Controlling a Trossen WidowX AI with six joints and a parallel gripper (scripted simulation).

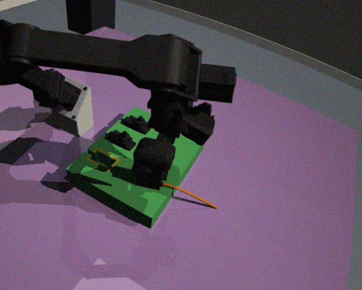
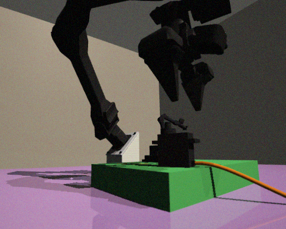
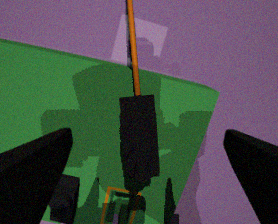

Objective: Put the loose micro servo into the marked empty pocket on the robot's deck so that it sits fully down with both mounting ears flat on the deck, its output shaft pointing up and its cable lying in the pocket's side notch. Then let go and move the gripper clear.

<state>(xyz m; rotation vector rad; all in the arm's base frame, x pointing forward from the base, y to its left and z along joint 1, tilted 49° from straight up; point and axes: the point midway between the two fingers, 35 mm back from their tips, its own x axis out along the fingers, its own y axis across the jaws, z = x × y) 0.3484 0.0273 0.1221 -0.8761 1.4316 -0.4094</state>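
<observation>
The loose micro servo [image 1: 148, 182] [image 2: 175, 150] [image 3: 140, 137] is a dark box standing upright on the green deck [image 1: 192, 148] [image 2: 148, 182] [image 3: 25, 65], beside the pocket, shaft end up. Its orange cable [image 1: 192, 194] [image 2: 232, 170] [image 3: 132, 45] leaves low on one side and runs out past the deck's edge. The pocket's orange outline [image 1: 118, 160] [image 3: 106, 206] frames an empty recess. My gripper [image 2: 186, 105] [image 3: 148, 136] is open and empty, above the servo. In the wrist view the servo lies between the widely spaced fingertips. In the top view my gripper hides much of the servo.
Two dark servos [image 1: 136, 123] [image 1: 121, 138] sit in the deck beyond the pocket. A pale wedge block [image 1: 85, 113] [image 2: 132, 153] stands behind the deck with a dark linkage on it. A dark column [image 1: 90, 17] stands at the back. A small dark arm [image 2: 171, 122] shows above the servo.
</observation>
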